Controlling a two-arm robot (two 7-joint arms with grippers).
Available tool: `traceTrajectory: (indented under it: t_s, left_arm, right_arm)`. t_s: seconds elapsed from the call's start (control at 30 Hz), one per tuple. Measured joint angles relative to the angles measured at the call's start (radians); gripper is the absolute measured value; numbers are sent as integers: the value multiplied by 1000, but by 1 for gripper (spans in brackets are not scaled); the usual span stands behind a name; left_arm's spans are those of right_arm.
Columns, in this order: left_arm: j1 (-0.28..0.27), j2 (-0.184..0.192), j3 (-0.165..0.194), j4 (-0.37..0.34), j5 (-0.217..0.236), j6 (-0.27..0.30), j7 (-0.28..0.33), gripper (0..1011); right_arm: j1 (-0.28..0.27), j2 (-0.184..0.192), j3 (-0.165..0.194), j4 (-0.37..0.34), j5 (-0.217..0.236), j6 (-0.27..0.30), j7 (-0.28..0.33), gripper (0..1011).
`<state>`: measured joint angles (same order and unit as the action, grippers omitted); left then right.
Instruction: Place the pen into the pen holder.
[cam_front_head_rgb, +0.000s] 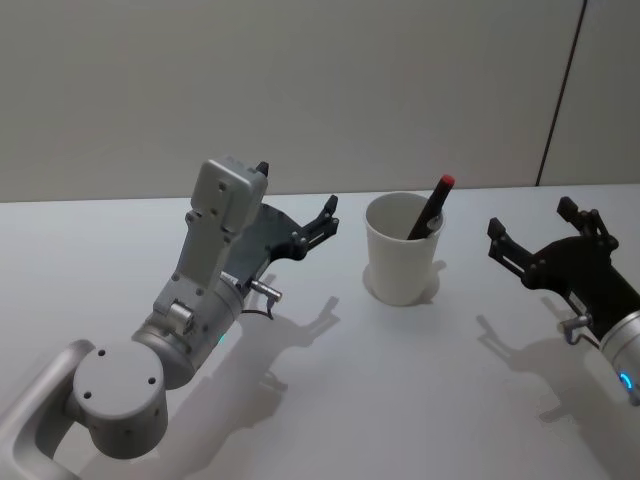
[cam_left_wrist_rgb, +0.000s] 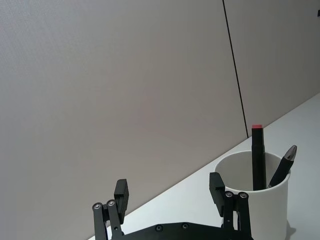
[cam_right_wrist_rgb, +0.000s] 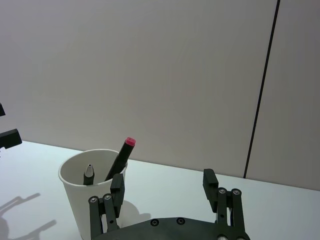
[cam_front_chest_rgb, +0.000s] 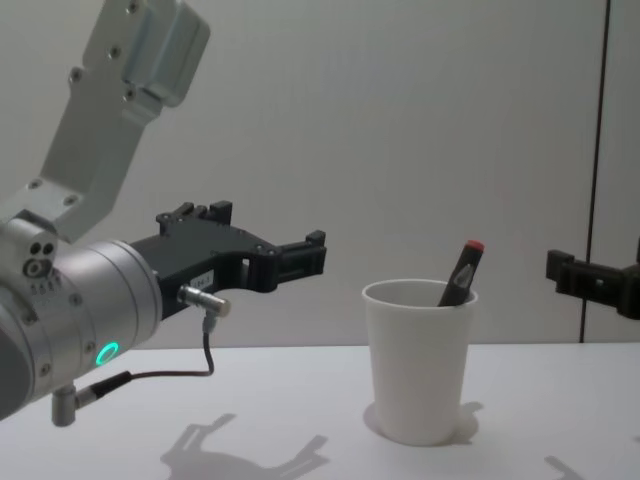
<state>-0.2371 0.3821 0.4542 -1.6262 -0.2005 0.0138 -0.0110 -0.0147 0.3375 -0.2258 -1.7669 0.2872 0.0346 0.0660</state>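
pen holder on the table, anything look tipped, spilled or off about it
Nothing stands out. The pen holder stands upright on the white table, with the red-capped pen leaning against its rim; a second dark pen leans beside it inside. The left hand and right hand hang open on either side, clear of it.

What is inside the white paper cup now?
Inside the pen holder stands a black pen with a red end, leaning on the rim. A second, grey-tipped pen stands beside it. The cup wall hides their lower parts.

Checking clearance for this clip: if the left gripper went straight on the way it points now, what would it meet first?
Probably the white cup holding the pen: in the left wrist view it stands just ahead of the open left gripper, slightly to one side. Depth is unclear, so it might pass beside it.
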Motion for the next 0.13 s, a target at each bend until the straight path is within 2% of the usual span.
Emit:
traceTrajectory:
  t_s: [0.13]
  left_arm:
    - [0, 0, 0, 0, 0, 0, 0, 1001]
  right_arm:
    - [0, 0, 0, 0, 0, 0, 0, 1000]
